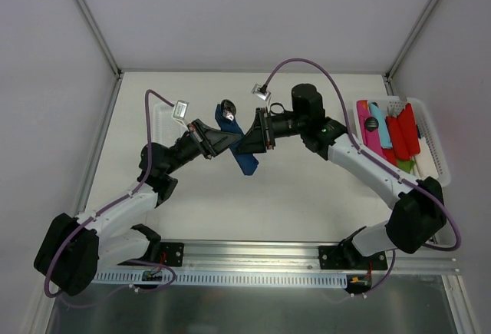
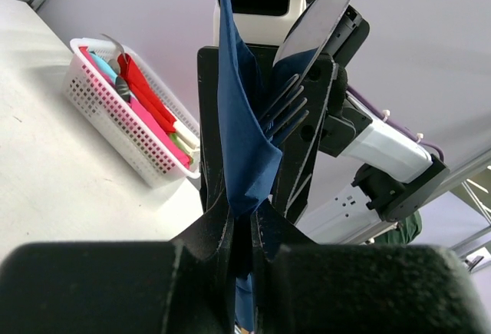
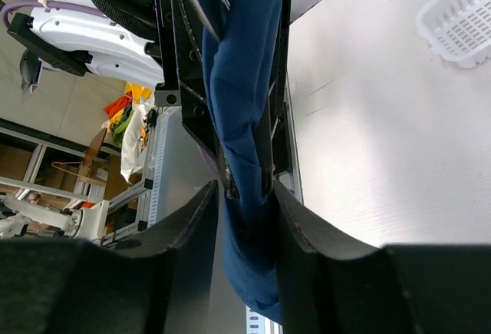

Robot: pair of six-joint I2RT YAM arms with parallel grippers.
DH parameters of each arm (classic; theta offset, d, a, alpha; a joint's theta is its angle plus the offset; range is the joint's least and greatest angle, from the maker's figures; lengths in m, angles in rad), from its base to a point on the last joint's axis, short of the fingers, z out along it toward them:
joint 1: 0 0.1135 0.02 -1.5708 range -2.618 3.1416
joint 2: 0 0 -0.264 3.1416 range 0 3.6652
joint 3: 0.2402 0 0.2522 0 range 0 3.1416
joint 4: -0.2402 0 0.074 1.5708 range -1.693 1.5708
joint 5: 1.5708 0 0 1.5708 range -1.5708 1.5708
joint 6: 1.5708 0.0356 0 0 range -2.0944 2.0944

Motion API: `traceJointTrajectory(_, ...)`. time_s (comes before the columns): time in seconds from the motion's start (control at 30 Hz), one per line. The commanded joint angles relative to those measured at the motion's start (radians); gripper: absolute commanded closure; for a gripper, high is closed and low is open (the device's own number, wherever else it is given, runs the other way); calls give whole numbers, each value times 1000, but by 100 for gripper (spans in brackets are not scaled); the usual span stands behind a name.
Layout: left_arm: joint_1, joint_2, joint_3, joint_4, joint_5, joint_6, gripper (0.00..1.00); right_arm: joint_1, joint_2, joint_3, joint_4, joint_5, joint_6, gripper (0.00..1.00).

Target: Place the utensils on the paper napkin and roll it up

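The paper napkin [image 1: 244,159] was held up off the surface [image 1: 307,192] near its middle, folded loosely around the utensils [image 2: 285,107]. Fork tines and a knife blade stuck out of the navy folds. The left gripper [image 2: 242,234] pinched one side of the bundle and the right gripper [image 3: 245,200] the opposite side. A white basket [image 1: 432,138] of coloured plastic pieces [image 1: 395,136] sat far right.

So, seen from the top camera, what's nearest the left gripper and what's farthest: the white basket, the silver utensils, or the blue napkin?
1. Blue napkin, clamped in the left gripper itself.
2. Silver utensils, poking out just beyond it.
3. White basket, far right.
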Motion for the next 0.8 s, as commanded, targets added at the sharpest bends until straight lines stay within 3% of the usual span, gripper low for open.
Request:
traceJointTrajectory(0.0, 2, 3, 22, 105, -42, 19, 100, -4, -49, -6, -23, -28, -19, 63)
traceJointTrajectory(0.77, 3, 50, 36, 208, -66, -35, 100, -4, -34, -73, -20, -44, -23, 64)
